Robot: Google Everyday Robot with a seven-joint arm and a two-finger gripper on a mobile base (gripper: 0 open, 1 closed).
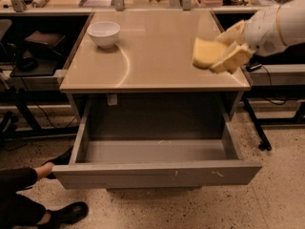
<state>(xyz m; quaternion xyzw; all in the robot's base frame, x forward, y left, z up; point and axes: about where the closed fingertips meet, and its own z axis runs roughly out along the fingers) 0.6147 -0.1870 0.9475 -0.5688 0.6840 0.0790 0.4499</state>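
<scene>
Speckled floor (pixel 281 199), perhaps terrazzo; side benches (pixel 280 72)

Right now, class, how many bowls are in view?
1. The small white round bowl sits at the far-left corner of the tan tabletop. The claw, above the table's right edge, holds a yellow sponge. Others may hide among the clutter behind the table.
</scene>
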